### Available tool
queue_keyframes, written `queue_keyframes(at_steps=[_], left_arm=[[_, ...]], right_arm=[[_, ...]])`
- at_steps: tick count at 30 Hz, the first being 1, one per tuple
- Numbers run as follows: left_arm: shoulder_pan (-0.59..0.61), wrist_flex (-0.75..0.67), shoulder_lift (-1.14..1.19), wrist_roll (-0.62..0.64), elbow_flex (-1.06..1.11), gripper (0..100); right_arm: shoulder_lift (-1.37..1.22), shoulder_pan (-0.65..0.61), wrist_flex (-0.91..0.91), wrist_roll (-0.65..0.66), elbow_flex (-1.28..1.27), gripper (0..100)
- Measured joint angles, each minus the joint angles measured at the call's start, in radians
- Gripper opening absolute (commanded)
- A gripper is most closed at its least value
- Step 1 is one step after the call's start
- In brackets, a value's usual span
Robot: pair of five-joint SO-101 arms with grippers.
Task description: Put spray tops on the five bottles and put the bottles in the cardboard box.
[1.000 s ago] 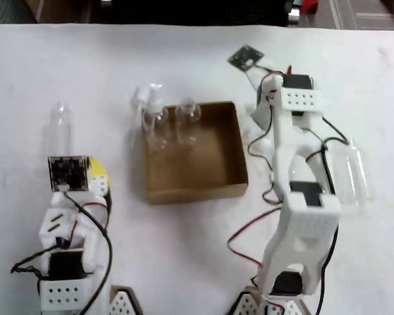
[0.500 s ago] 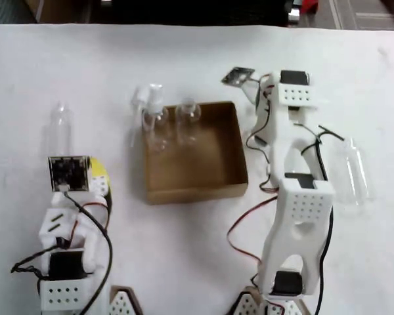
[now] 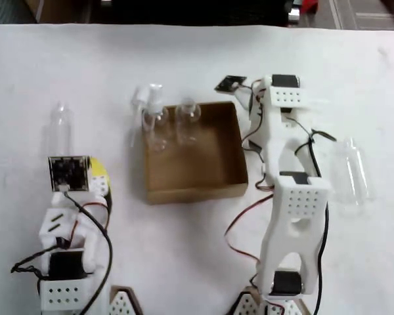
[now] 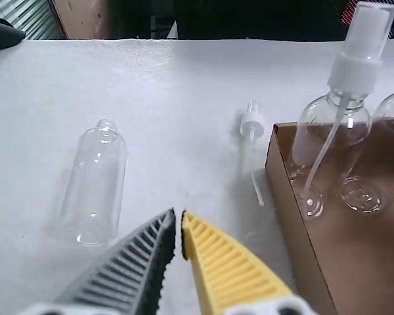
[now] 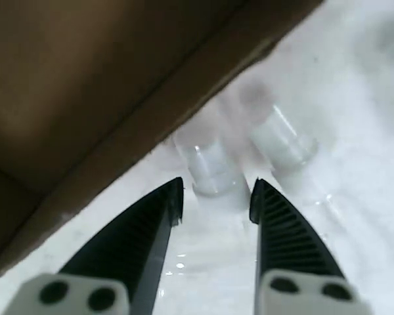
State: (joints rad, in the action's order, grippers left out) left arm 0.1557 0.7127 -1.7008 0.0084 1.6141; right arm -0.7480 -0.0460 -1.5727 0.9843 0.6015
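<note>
An open clear bottle point(image 4: 95, 180) lies on the white table just ahead of my left gripper point(image 4: 177, 226), which is shut on nothing; the same bottle point(image 3: 60, 128) shows in the high view. A loose spray top point(image 4: 251, 128) lies beside the cardboard box point(image 3: 233, 141). In the box stand a bottle with a spray top point(image 4: 335, 125) and a bare bottle point(image 3: 187, 119). My right gripper point(image 5: 215, 193) is open, low beside the box wall point(image 5: 118, 98), with a white spray top point(image 5: 210, 172) just past its tips and another point(image 5: 282, 141) beyond. A third open bottle point(image 3: 353, 170) lies at the right.
The right arm point(image 3: 285, 197) stretches along the box's right side with loose red and black wires around it. The left arm point(image 3: 69, 216) sits at the near left. The white table point(image 3: 184, 249) runs wide to the front of the box.
The right arm has swung left toward the box's right wall, uncovering the bottle at the right. The left arm has not moved.
</note>
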Motion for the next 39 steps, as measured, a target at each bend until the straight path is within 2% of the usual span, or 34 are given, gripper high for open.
queue_keyframes(at_steps=[28, 34, 39], left_arm=[[0.000, 0.012, 0.000, 0.000, 0.000, 2], [0.000, 0.012, 0.000, 0.000, 0.000, 2], [0.000, 0.012, 0.000, 0.000, 0.000, 2]], right_arm=[[-0.077, -0.005, 0.026, 0.048, 0.020, 15.3], [-0.077, 0.014, 0.026, 0.051, 0.020, 22.1], [-0.077, 0.014, 0.026, 0.051, 0.020, 17.1]])
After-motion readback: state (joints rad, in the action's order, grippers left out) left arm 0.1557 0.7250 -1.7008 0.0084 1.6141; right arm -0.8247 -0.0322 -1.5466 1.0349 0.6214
